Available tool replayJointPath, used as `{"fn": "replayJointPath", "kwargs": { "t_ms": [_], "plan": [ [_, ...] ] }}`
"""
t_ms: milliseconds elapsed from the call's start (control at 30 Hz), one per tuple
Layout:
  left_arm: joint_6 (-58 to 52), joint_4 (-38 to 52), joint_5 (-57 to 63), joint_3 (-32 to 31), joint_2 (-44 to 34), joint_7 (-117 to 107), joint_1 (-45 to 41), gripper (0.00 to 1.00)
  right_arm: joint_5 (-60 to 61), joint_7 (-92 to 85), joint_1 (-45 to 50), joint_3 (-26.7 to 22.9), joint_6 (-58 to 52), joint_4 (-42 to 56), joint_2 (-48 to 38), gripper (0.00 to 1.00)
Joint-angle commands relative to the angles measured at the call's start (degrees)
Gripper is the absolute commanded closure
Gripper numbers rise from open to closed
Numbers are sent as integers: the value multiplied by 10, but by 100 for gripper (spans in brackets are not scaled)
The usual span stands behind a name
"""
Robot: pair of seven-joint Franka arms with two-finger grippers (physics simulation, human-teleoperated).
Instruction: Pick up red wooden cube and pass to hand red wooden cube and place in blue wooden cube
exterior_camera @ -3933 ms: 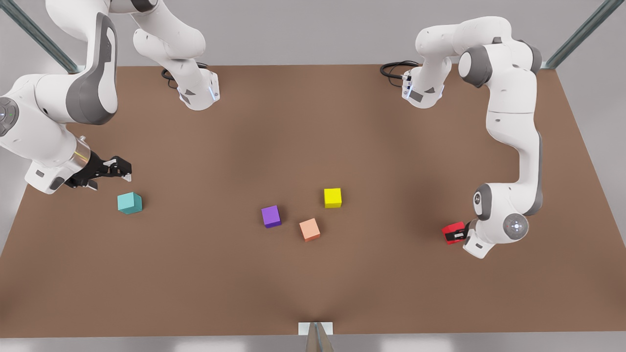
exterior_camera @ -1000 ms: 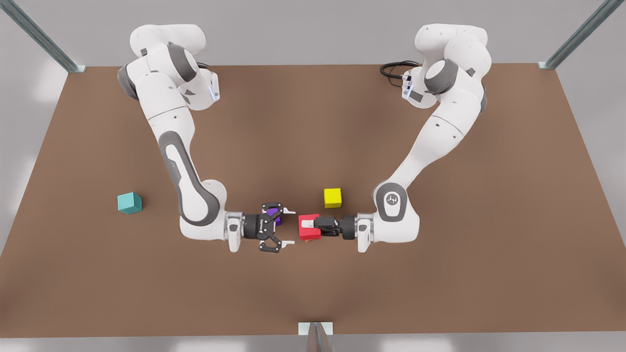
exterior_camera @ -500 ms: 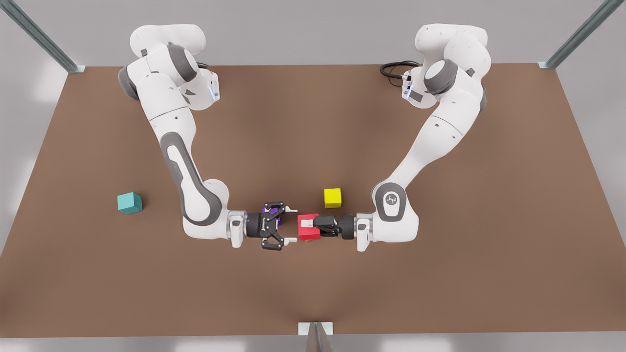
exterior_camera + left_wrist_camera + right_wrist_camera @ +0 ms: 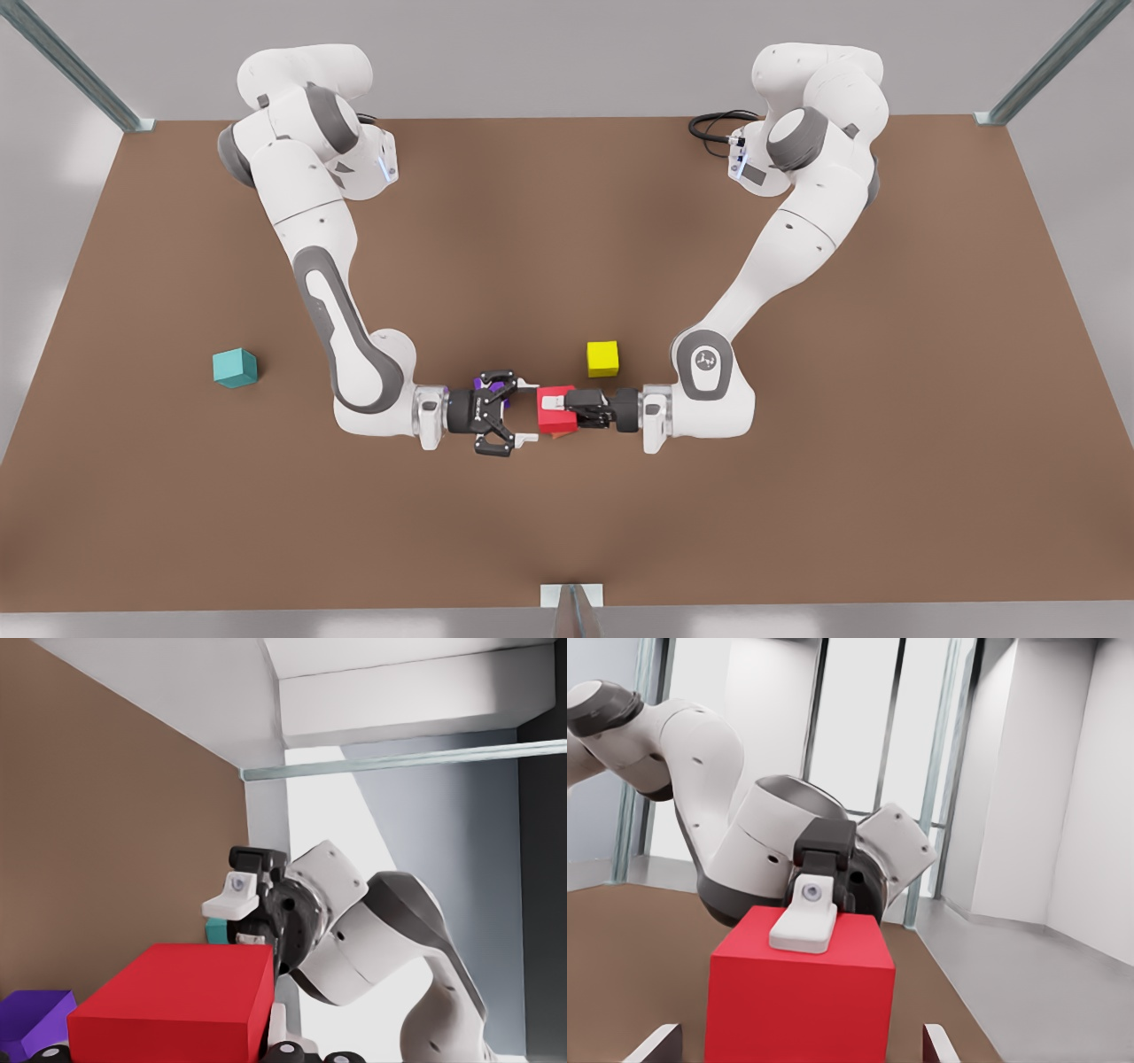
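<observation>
Left pincer (image 4: 554, 409) clamped on small bright red wooden cube (image 4: 556, 424), held above the tabletop. Right pincer (image 4: 529, 409) spread, flanking it. Risk: release before right closes; cube drops, far from teal wooden cube (image 4: 235, 368).

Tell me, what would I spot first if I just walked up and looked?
The bright red wooden cube near the table's middle, gripped by the left gripper, which reaches in from the front view's right. Facing it, the right gripper has its jaws wide open right at the cube. Far off at the front view's left, the blue wooden cube sits alone.
</observation>
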Motion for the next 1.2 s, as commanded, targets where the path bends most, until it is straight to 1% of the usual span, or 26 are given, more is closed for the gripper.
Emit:
{"fn": "replayJointPath", "kwargs": {
  "t_ms": [0, 167, 567, 600, 633, 667, 867, 900, 933, 1067, 1133, 1167],
  "plan": [
    [-3, 0, -5, 0, -1, 24, 0, 36, 0, -20, 0, 1, 0, 2, 0, 0],
    [-4, 0, -6, 0, -2, 24, 0, 36, 0, -20, 12, 1, 4, 19, 12, 0],
    [15, 0, -7, 0, 2, 24, -12, 36, 7, -17, 33, 1, 22, 21, 20, 0],
    [15, 1, -7, 0, 2, 24, -12, 36, 7, -17, 33, 1, 23, 21, 20, 3],
    [15, 1, -7, 0, 2, 24, -12, 36, 7, -17, 34, 1, 23, 21, 20, 35],
    [15, 0, -7, 0, 1, 24, -12, 36, 7, -17, 33, 1, 23, 21, 20, 51],
    [15, 0, -7, 0, 1, 24, -12, 36, 7, -17, 33, 1, 22, 22, 20, 49],
    [14, 0, -7, 0, 1, 24, -12, 3, 7, -16, 33, 1, 22, 25, 20, 49],
    [14, 0, -6, 0, 1, 24, -11, 0, 7, -16, 32, 1, 22, 25, 20, 49],
    [11, 0, -5, 0, 1, 24, -6, 0, 6, -16, 31, 1, 20, 23, 20, 49],
    [-1, -5, -1, 0, -3, 25, 17, 0, 6, -16, 29, 0, 17, 23, 19, 49],
    [-30, -7, 0, 0, -4, 25, 36, 0, 5, -15, 29, -1, 17, 23, 19, 49]
  ]
}}
